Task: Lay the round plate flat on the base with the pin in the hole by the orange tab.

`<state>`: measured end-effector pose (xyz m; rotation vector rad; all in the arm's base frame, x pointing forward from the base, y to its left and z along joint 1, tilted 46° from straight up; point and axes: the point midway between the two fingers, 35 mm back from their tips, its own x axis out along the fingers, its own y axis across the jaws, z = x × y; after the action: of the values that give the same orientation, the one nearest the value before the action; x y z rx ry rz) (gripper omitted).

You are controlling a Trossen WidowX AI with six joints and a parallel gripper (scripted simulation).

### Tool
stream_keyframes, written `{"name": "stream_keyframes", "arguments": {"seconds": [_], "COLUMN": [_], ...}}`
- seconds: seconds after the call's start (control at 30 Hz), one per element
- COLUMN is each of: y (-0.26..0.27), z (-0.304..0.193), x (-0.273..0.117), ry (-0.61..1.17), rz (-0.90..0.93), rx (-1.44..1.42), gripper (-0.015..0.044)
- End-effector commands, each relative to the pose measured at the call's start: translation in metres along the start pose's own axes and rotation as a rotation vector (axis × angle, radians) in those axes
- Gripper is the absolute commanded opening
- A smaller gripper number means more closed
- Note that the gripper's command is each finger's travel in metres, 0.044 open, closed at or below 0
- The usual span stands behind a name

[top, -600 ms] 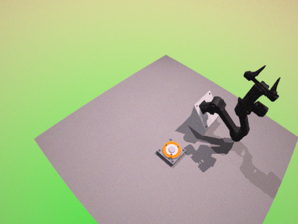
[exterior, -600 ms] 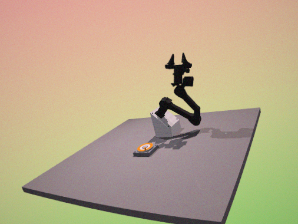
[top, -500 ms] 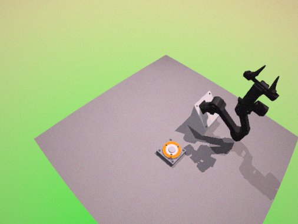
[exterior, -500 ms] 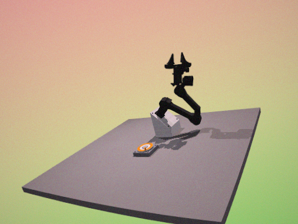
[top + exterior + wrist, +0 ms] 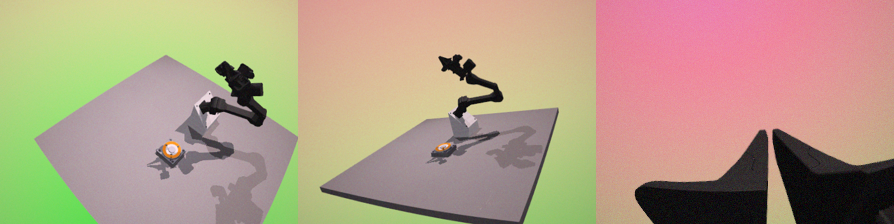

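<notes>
Its tips pressed nearly together on nothing, the claw [image 5: 222, 67] [image 5: 440, 57] [image 5: 768, 135] hangs high over the tabletop [image 5: 103, 132] [image 5: 416, 177], well apart from the task's piece. Behind it the arm [image 5: 239, 113] [image 5: 483, 98] folds back to a pale mount [image 5: 209, 95] [image 5: 460, 127]. In front of that mount sits the plate [image 5: 164, 150] [image 5: 439, 148], around its post [image 5: 171, 149] [image 5: 443, 147] on the dark base [image 5: 172, 164] [image 5: 440, 154].

The tab and pin are too small to tell, as is any tilt. The wrist view shows only the tips against a coloured backdrop, so a descent steered by that view alone could miss the plate's rim. Lowered off-centre, the tips might strike the post or shove the base. Pressing down before the right hole meets the pin would likely jam the plate; turning too far could carry that hole past, and a dragging finger on the way out might spin it off again.

The tabletop's edges lie well apart from the base, and its open side faces away from the mount. The tighter quarter is toward the mount, where a low, folded arm would have less room to swing.
</notes>
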<state>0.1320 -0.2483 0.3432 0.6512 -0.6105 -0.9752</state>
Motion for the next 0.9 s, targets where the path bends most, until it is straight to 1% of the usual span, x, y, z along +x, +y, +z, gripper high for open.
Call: {"name": "stream_keyframes", "arguments": {"seconds": [0.0, 0.17, 0.23, 0.3, 0.43, 0.5, 0.7, 0.77, 0.87], "y": [-0.003, -0.006, -0.006, -0.004, -0.002, -0.002, -0.005, -0.006, -0.009], "z": [-0.045, -0.136, -0.149, -0.187, -0.264, -0.274, -0.352, -0.36, -0.391], "x": [0.017, 0.029, 0.028, 0.022, -0.007, -0.012, -0.067, -0.075, -0.11], "ry": [0.196, 0.579, 0.638, 0.8, 1.152, 1.2, 1.629, 1.678, 1.885], "rz": [-0.029, -0.038, -0.029, 0.003, 0.101, 0.116, 0.28, 0.301, 0.397], "rx": [-0.056, -0.184, -0.209, -0.273, -0.399, -0.416, -0.536, -0.545, -0.569], "gripper": [0.0, 0.0, 0.0, 0.0, 0.0, 0.0, 0.0, 0.0, 0.0]}}
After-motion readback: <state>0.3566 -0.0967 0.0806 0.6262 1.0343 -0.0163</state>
